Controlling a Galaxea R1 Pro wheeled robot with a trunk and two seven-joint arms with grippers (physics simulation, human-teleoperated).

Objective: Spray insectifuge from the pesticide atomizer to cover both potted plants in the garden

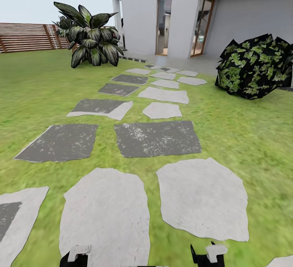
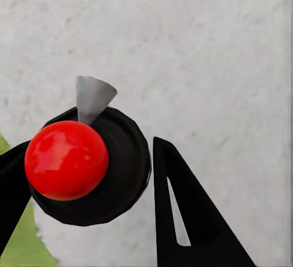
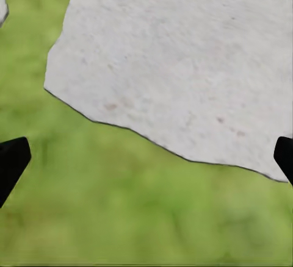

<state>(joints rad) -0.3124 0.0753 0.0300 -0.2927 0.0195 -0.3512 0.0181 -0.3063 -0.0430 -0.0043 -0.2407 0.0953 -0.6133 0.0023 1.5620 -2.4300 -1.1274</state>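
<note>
My left gripper (image 2: 91, 157) is shut on the pesticide atomizer (image 2: 67, 160), seen end-on in the left wrist view as a red ball on a black round body with a small grey cone nozzle. It hangs over a pale stepping stone (image 2: 201, 53). My right gripper (image 3: 146, 163) is open, its black fingertips (image 3: 11, 163) far apart with nothing between them, above grass and the edge of a pale stone (image 3: 183, 53). In the head view, bits of both arms (image 1: 75, 255) show at the lower edge. The potted plants are out of view.
A path of grey and pale stepping stones (image 1: 156, 138) runs over the lawn toward a white house with open doors (image 1: 164, 25). A tall dark leafy plant (image 1: 92, 39) stands at the back left before a slatted fence (image 1: 24, 37). A large dark bush (image 1: 254, 67) sits right.
</note>
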